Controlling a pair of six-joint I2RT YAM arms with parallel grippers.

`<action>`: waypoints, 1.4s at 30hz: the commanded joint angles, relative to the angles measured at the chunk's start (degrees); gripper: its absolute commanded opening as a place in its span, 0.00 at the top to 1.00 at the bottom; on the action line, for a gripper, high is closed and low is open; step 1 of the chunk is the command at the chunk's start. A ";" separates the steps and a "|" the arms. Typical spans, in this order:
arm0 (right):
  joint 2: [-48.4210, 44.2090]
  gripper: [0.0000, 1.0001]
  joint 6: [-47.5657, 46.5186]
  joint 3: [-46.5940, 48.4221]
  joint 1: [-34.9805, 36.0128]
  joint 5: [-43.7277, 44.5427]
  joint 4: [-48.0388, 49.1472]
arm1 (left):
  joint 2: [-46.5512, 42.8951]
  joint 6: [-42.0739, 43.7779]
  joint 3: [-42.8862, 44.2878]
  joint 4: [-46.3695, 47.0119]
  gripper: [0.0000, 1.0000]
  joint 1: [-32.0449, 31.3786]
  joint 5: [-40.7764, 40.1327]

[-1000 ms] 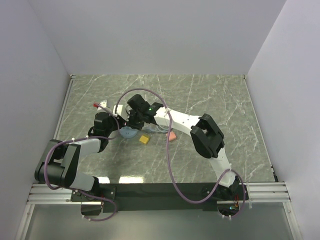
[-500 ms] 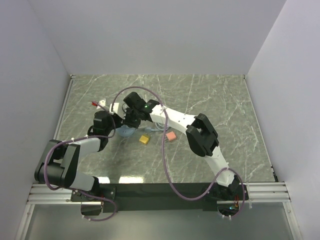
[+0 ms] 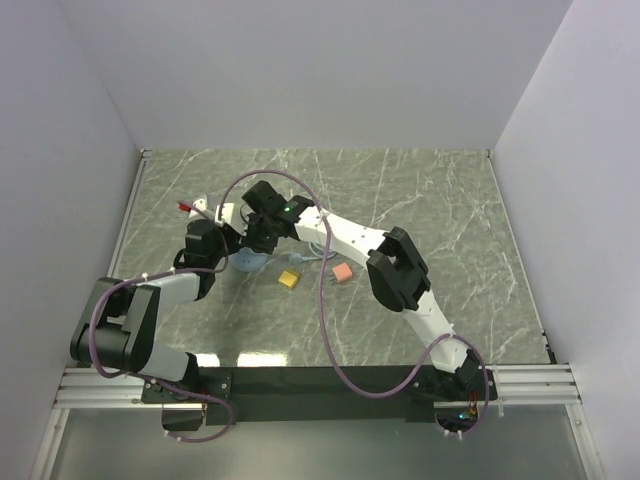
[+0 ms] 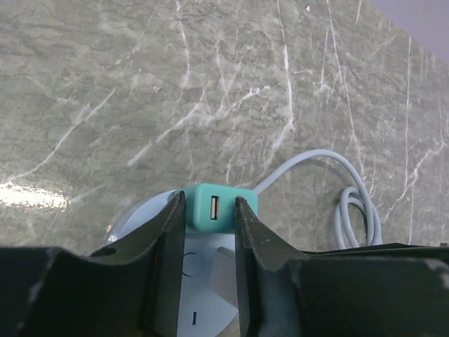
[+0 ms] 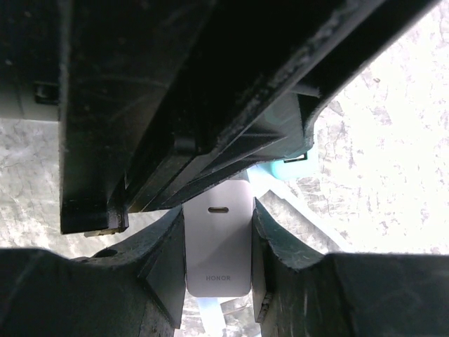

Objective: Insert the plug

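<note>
Looks like you're somewhere mid-task here, not done yet. Your left hand [image 4: 208,214] is clamping both sides of the mint-green plastic adapter block [image 4: 226,199], which is sitting on top of the pale round socket base [image 4: 137,216] on the grey marble desk [image 4: 140,84], USB port facing out and the base's pale blue-grey cable [image 4: 351,168] trailing off to the side. Your right hand [image 5: 217,232] is squeezing the white rectangular charger brick [image 5: 217,261] and holding it right next to that same spot. So both pieces are being held and brought together. What I'm not seeing is any prongs or whether anything is seated; that part is hidden. My guess is the actual push-in is what's left.
</note>
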 commanded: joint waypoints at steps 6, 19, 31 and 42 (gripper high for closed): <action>8.16 1.00 0.41 -1.81 4.40 2.29 -1.58 | 1.65 3.25 0.77 -5.46 0.99 -3.32 5.64; 11.94 1.00 1.28 0.65 5.19 0.80 -2.81 | 5.53 2.02 -0.46 -2.55 0.99 -5.43 5.82; 15.81 1.00 1.72 4.43 5.54 0.18 -4.65 | 2.89 0.70 -2.56 -2.21 0.99 -5.43 3.88; 13.44 1.00 2.87 1.19 5.01 1.50 -3.08 | -2.81 -1.41 -4.50 -3.52 0.99 -5.35 -0.43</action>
